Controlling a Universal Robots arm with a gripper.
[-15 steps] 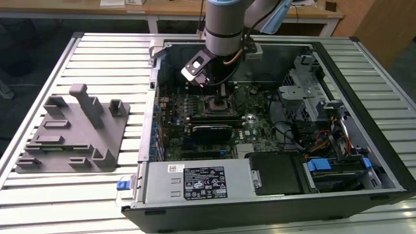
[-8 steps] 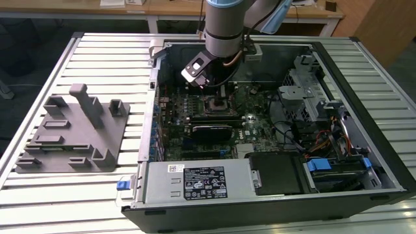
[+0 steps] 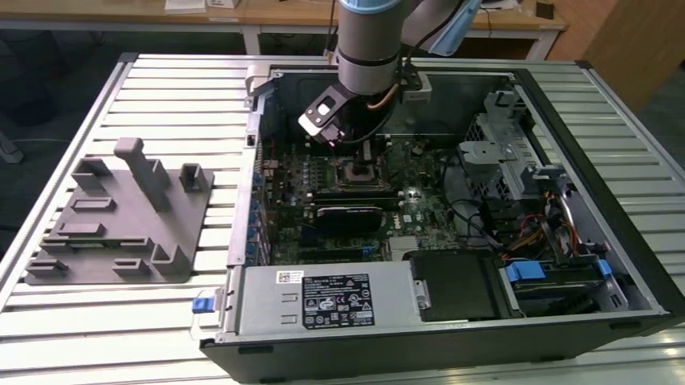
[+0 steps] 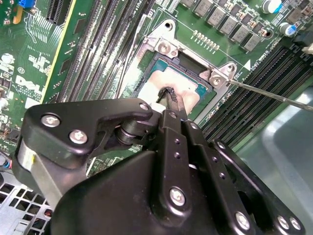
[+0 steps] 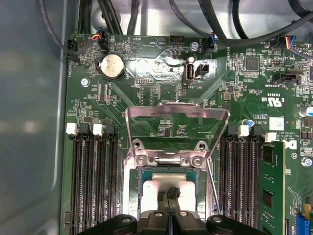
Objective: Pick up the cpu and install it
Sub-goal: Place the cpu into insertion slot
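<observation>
Exterior view: the arm reaches down into the open computer case [image 3: 450, 80], which lies on a slatted table [image 3: 107, 321]. The gripper [image 3: 358, 154] hangs directly over the socket [image 3: 361, 171] on the motherboard. An upright circuit board [image 3: 345, 216] sits near the socket. A grey fixture [image 3: 112, 216] stands well apart, toward the exterior view's left. Second wrist view: the gripper [image 4: 168, 94] has its fingers drawn together with nothing visible between them, tips at the middle of the cpu [image 4: 188, 85]. The cpu lies flat inside the socket frame [image 4: 164, 46]. Whether the tips press on its top cannot be told. The thin retention lever [image 4: 264, 90] stands out to one side, and memory slots [image 4: 93, 54] run alongside. First wrist view: the gripper [image 5: 171, 192] is over the pale cpu [image 5: 151, 188], and the load plate [image 5: 177, 115] is swung up and open beyond it. Judgement: the chip should sit square and level in the frame, any push should go straight down, and nothing should slide sideways. Obstacles: the raised plate and the lever [image 5: 211, 181] crowd the fingers. The memory slots [image 5: 93, 176], coin cell [image 5: 111, 66] and cables [image 5: 210, 19] lie nearby but clear.
</observation>
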